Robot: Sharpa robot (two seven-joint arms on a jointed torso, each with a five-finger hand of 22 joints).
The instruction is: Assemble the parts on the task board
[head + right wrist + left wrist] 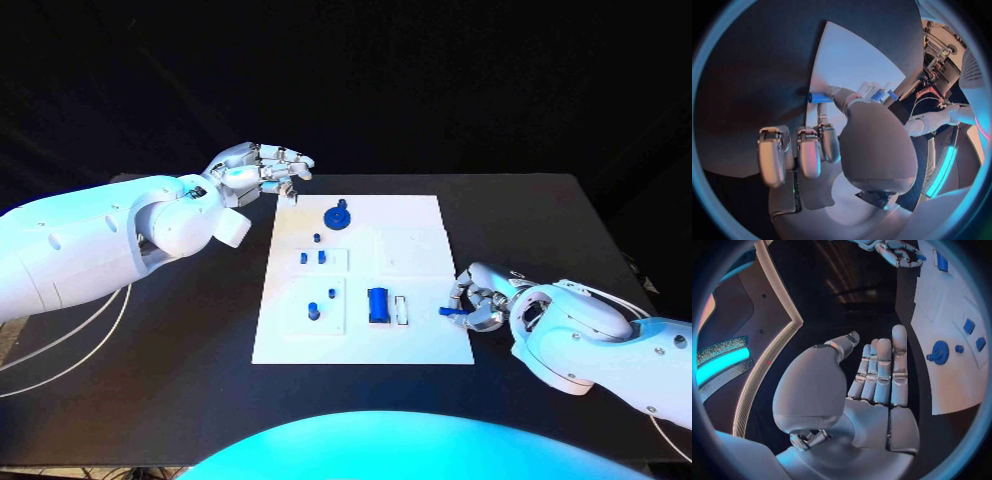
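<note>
Table (173, 330) (black), surroundings seemingly dark

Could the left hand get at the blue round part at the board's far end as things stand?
Probably yes: the left hand is open above the task board's far corner, beside the blue round part, with nothing between them.

The left arm reaches in from nine o'clock toward the table's centre, its left hand (260, 170) raised at about eleven o'clock; in its wrist view the fingers (879, 370) lie straight and side by side, the thumb apart, nothing in them. The right arm enters from four o'clock, and the right hand (483, 297) sits low at about three o'clock, thumb and one finger pinched together while the other fingers (798, 152) curl inward
</note>
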